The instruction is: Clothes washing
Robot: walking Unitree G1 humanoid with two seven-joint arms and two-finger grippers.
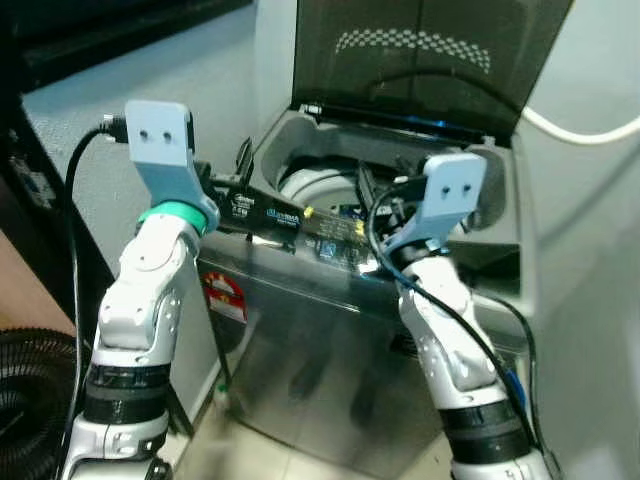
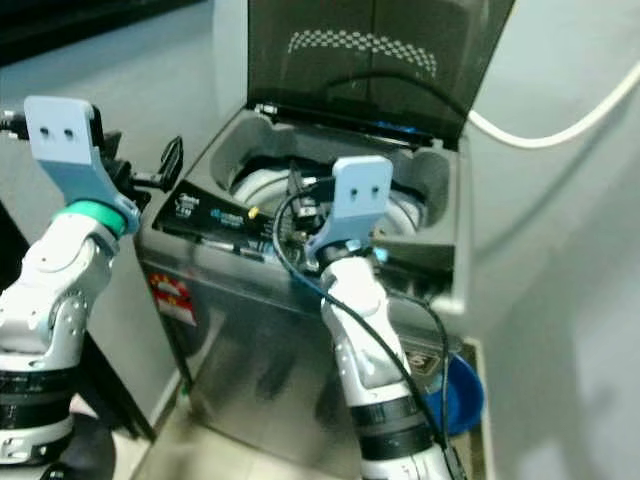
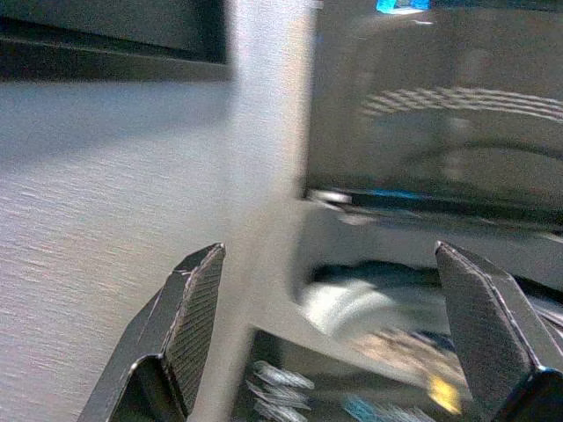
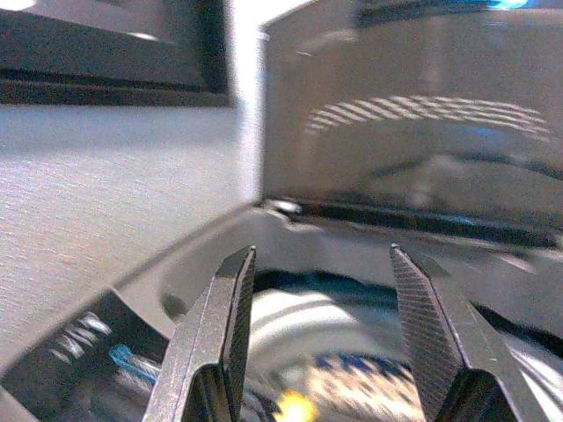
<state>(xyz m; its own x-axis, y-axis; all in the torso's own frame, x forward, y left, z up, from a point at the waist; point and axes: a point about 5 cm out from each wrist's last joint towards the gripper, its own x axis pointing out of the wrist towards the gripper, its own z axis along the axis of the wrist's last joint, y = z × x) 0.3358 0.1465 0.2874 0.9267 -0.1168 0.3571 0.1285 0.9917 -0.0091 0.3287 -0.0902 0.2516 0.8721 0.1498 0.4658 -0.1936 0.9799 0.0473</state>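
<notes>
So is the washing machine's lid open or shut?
Open. The lid stands tipped up behind the drum opening, which is uncovered.

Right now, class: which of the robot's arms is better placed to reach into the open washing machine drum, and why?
The right. Its tool hangs open over the drum, under the raised lid. The left tool, also open, sits off the washing machine's left front corner, beside the wall.

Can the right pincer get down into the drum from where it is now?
Probably yes. The lid stands raised, the drum mouth is open, and the right pincer, open and holding nothing, hovers at the rim with nothing between them.
</notes>
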